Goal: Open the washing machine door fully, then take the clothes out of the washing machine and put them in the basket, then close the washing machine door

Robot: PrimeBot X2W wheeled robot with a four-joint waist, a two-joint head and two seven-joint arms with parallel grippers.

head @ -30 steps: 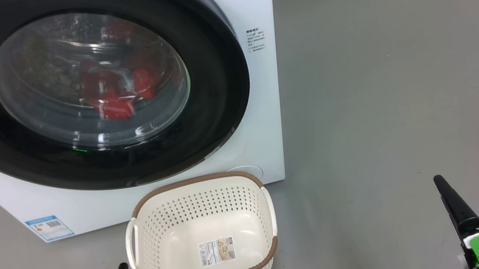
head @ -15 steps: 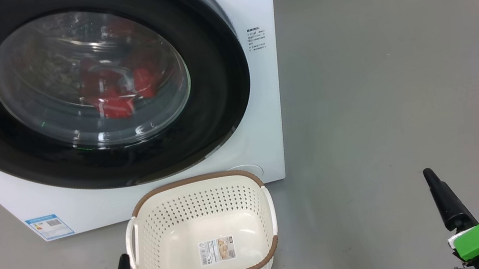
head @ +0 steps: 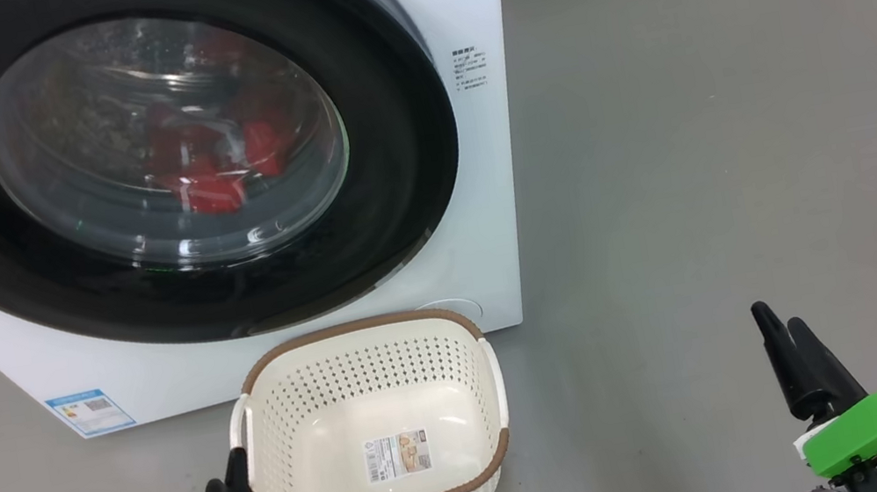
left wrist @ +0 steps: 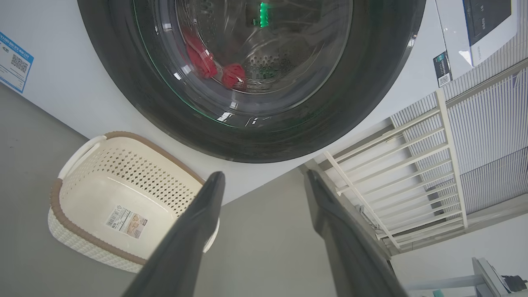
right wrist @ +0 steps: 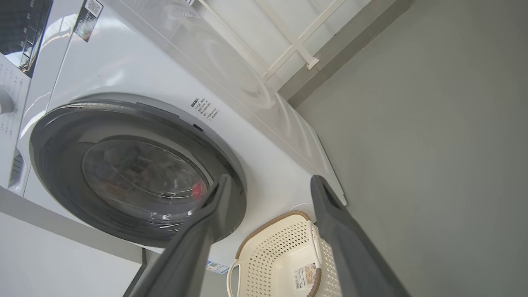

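Nearest the robot, the left gripper [head: 227, 473] sat low at the left, its two dark fingers spread apart and holding nothing, its tips just beside the left handle of the basket [head: 362, 374]. The right gripper [head: 777, 317] hung well off to the right over the bare grey floor [head: 698, 149], its fingers likewise spread and empty. The basket stood upright on the floor between them, closer to the left gripper, with only a paper label [head: 396, 456] on its bottom. Its far rim lay just in front of the lower right corner of the washing machine [head: 482, 185]. A small blue sticker [head: 90, 413] marked the machine's lower left front. Above it the washing machine door [head: 398, 110] was slightly ajar, its wide black rim standing off the white front. Behind the bulging glass, the clothes [head: 209, 182] showed as red folds lying inside the drum.
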